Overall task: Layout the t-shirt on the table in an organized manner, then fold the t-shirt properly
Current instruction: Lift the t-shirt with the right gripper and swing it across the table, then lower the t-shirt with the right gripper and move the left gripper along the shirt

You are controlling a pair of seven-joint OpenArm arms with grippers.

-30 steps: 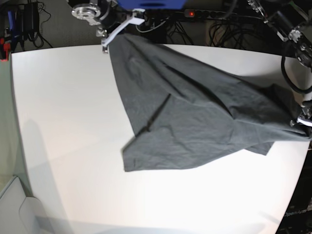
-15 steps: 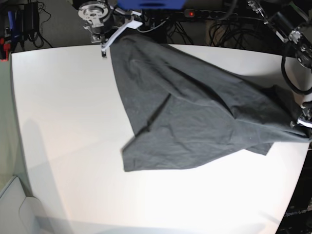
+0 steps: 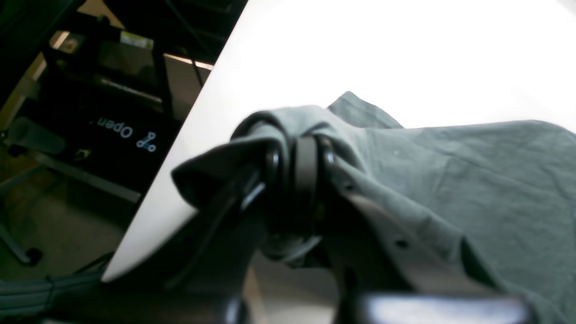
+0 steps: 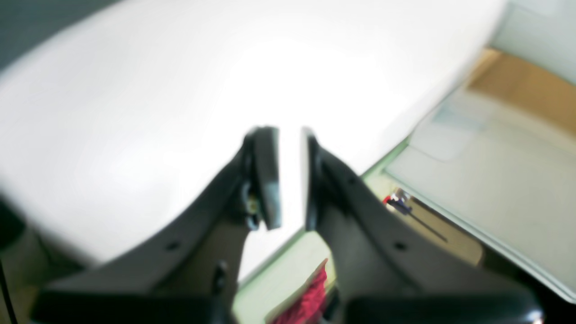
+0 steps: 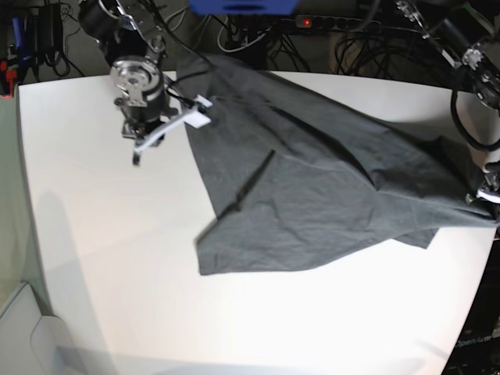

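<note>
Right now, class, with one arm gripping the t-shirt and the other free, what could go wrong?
1. The left gripper pinches bunched t-shirt at the table edge; pulling outward could drag cloth off.
2. The right gripper, open and empty, might snag the crumpled far corner when re-grasping.

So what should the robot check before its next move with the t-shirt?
1. Left gripper shut on the t-shirt: ok.
2. Right gripper let go, its fingers apart with nothing between them: ok.
3. Right gripper clear of the cloth, over bare table: ok.
4. T-shirt lying flat: not ok, it is creased and folded over.
5. T-shirt fully on the table: cannot tell at the far edge.
</note>
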